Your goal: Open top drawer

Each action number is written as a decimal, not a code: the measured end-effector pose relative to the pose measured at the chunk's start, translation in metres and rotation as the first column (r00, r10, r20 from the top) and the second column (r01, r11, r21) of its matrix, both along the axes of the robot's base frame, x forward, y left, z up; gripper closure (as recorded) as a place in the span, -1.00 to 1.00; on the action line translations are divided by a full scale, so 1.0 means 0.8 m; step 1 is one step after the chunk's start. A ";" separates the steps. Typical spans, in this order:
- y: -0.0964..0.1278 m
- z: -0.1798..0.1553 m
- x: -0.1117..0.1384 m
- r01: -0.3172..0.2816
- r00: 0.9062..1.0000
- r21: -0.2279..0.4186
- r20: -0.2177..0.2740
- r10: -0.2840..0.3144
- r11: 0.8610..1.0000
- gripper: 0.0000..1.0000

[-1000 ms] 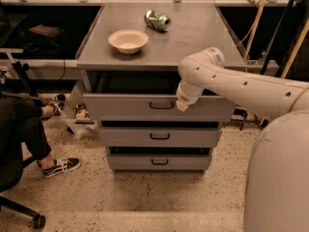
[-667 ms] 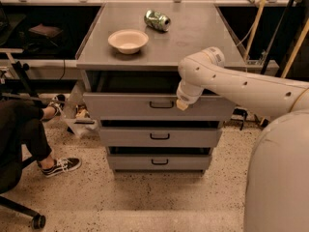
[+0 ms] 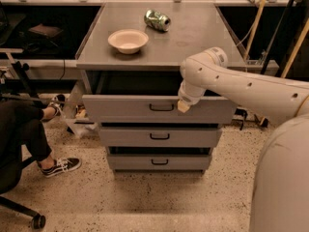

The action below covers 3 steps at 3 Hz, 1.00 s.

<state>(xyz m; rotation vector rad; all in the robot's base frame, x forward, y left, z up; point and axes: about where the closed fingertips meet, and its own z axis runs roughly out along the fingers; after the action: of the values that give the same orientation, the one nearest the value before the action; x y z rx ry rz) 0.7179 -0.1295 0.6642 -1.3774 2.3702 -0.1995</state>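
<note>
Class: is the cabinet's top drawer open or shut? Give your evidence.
Open: the top drawer juts out past the cabinet top, dark gap behind. The gripper sits at its front.

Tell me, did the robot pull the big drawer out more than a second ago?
Yes, slightly. The gripper is in the same spot at the front of the top drawer, just right of its handle, and the drawer is pulled out slightly further than before. The bowl and the can have not moved on the cabinet top.
</note>
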 end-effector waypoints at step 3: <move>-0.007 0.006 -0.021 0.012 1.000 -0.002 -0.001 -0.012 1.000 1.00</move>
<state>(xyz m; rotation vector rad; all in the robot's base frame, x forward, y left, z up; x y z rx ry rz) 0.7010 -0.1354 0.6693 -1.3648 2.3806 -0.2050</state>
